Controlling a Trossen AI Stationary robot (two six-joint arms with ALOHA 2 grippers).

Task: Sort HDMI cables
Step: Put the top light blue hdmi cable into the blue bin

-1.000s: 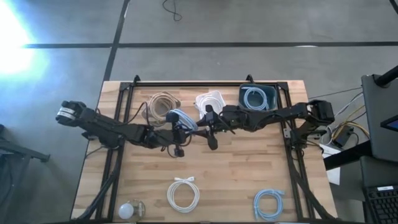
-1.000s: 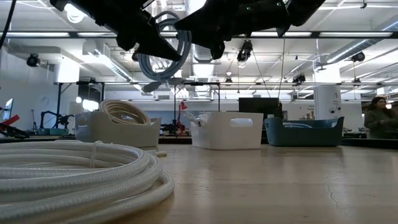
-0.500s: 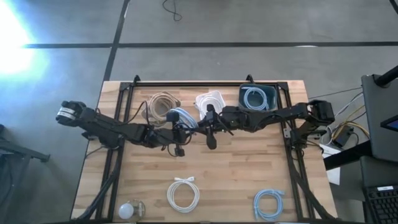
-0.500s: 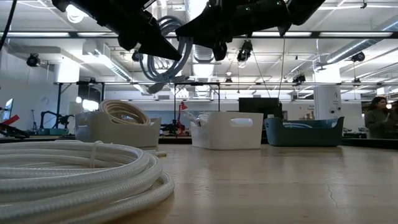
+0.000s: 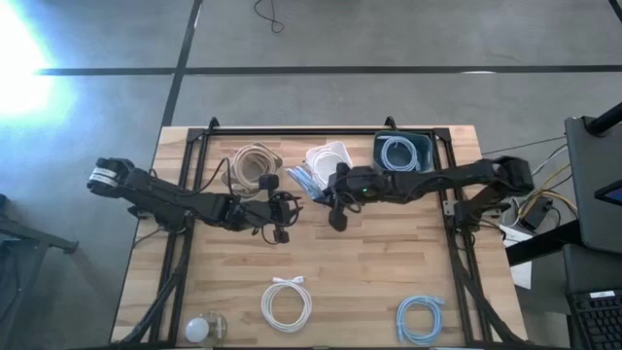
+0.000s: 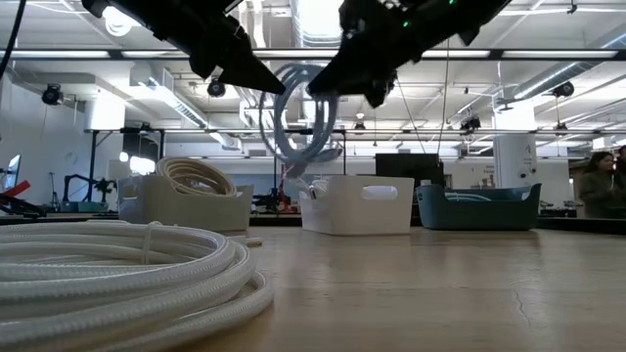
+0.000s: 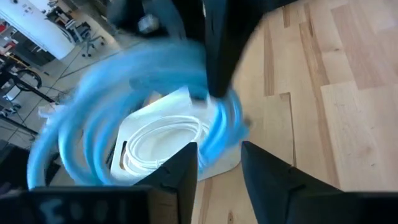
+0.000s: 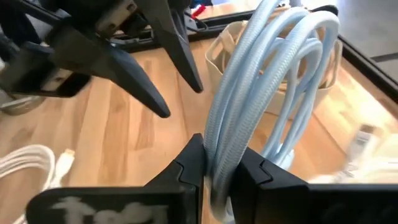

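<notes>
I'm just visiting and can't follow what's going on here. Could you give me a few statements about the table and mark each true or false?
1. The right gripper holds a light blue cable coil. True.
2. The left gripper grips that coil too. False: its jaws are open and clear of it.
3. The dark blue bin is empty. False: a light blue coil lies in it.
4. A white coil lies loose on the table. True.

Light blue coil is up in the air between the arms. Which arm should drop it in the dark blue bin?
Right. The right gripper has its jaws shut on the light blue coiled cable, and the dark blue bin sits on that arm's side. The left gripper is open, released, farther away.
</notes>
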